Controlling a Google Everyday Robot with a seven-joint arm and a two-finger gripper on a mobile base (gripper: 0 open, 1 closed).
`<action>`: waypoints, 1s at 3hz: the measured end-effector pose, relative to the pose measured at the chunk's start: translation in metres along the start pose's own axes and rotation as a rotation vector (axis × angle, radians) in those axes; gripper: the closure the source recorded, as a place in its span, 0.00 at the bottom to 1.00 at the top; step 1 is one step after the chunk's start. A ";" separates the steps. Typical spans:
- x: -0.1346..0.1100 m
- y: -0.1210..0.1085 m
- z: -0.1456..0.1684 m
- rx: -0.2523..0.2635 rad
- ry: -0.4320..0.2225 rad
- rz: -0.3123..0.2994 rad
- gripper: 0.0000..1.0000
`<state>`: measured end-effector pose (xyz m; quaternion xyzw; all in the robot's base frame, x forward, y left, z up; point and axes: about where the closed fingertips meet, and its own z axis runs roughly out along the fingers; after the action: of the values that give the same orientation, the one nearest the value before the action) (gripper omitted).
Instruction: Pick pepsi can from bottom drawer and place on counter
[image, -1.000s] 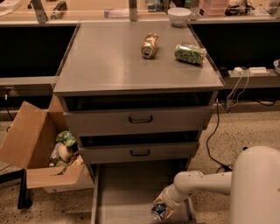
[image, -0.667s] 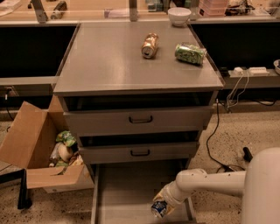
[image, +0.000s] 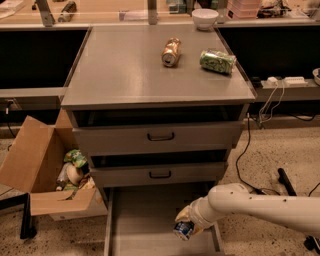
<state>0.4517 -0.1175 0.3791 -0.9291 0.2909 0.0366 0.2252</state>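
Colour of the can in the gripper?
Pepsi can: dark blue, silver end, in the gripper over the bottom drawer; camera view.

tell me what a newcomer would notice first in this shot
The white arm reaching in from the right draws the eye first: its gripper, low over the open bottom drawer, holds the pepsi can. Next come two cans lying on their sides on the counter, a gold-brown can and a green patterned can to its right. An open cardboard box of clutter stands left of the cabinet.

Three cans (image: 171, 52) (image: 217, 61) (image: 183, 229), apparently three drawers (image: 160, 142) (image: 125, 176) (image: 142, 225).
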 end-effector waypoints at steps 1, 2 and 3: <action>-0.001 0.001 0.002 0.000 -0.002 -0.006 1.00; -0.001 0.001 0.002 0.000 -0.002 -0.006 1.00; -0.011 -0.030 -0.035 0.022 0.013 -0.122 1.00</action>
<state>0.4571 -0.1051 0.4244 -0.9428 0.2358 0.0136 0.2354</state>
